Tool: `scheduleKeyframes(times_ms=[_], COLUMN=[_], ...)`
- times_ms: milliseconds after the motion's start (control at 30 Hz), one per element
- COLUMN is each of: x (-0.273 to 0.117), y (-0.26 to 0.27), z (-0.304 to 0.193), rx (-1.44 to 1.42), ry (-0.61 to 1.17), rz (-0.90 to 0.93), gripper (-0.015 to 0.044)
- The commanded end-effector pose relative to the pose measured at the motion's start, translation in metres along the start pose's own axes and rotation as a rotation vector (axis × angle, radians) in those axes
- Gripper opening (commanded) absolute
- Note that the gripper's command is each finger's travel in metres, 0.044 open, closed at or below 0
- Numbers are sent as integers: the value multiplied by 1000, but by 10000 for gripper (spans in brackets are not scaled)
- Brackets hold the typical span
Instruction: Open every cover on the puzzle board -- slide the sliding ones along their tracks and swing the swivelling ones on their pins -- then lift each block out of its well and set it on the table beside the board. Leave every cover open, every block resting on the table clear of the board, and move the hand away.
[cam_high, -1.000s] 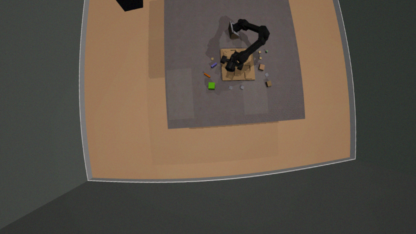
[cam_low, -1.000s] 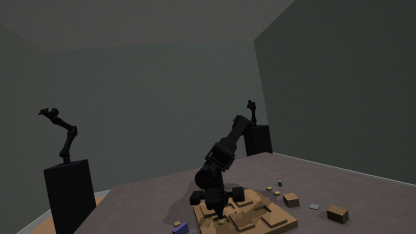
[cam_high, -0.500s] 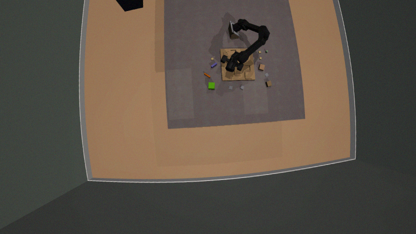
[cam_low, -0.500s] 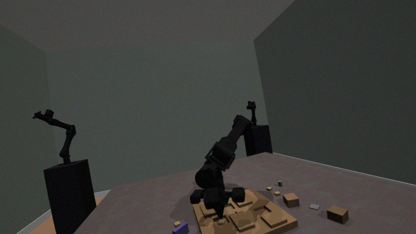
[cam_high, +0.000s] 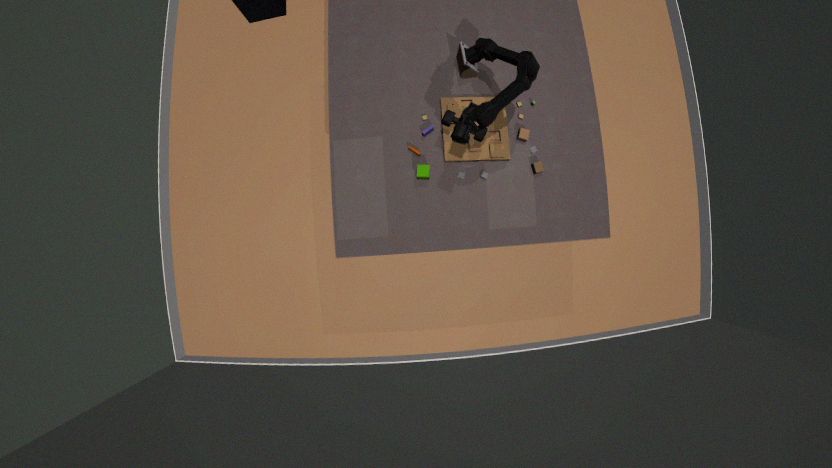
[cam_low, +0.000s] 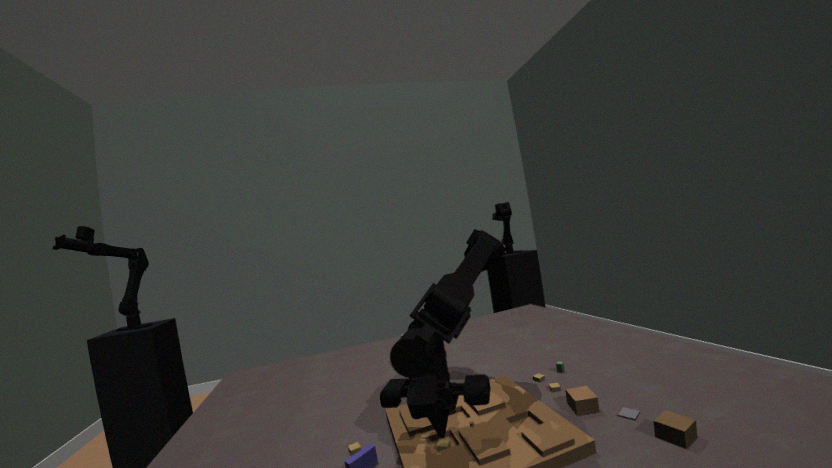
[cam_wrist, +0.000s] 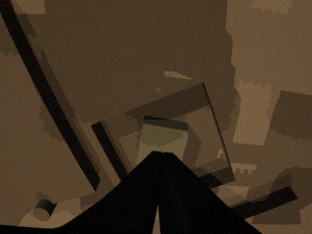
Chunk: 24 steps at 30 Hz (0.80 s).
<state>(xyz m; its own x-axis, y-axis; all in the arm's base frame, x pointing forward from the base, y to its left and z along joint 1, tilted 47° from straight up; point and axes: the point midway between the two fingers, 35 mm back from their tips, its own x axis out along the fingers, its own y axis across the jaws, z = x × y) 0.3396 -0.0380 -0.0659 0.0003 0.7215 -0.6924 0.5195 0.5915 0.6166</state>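
Observation:
The wooden puzzle board (cam_high: 505, 125) (cam_low: 523, 451) lies under the arm. My gripper (cam_low: 442, 433) (cam_wrist: 160, 161) is shut and empty, its tips over an open well (cam_wrist: 207, 125). A pale yellowish block (cam_low: 443, 443) (cam_wrist: 162, 140) sits inside that well, partly hidden by the fingers in the wrist view. Raised square covers show on the board, one at the front right (cam_high: 497, 150) (cam_low: 549, 435) and one beside the well (cam_low: 485, 437). Small yellowish blocks lie off the board, one on the left (cam_high: 424, 117) (cam_low: 354, 447) and two on the right (cam_high: 519, 104) (cam_high: 520, 116).
A purple block (cam_high: 428, 129) (cam_low: 361, 456), an orange bar (cam_high: 414, 150) and a green block (cam_high: 422, 171) lie left of the board. Brown blocks (cam_high: 524, 134) (cam_high: 537, 167) and a green piece (cam_high: 532, 103) lie right. Grey tiles (cam_high: 461, 175) (cam_high: 484, 175) lie in front.

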Motion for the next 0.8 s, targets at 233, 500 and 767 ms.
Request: scheduleKeyframes(times_ms=[233,500,767], x=[9,10,14], y=[-1,-1,-4], z=[0,0,-2], rx=[5,6,6], ry=[0,0,0], rz=[-3,-3,-3], gripper=[0,0,0])
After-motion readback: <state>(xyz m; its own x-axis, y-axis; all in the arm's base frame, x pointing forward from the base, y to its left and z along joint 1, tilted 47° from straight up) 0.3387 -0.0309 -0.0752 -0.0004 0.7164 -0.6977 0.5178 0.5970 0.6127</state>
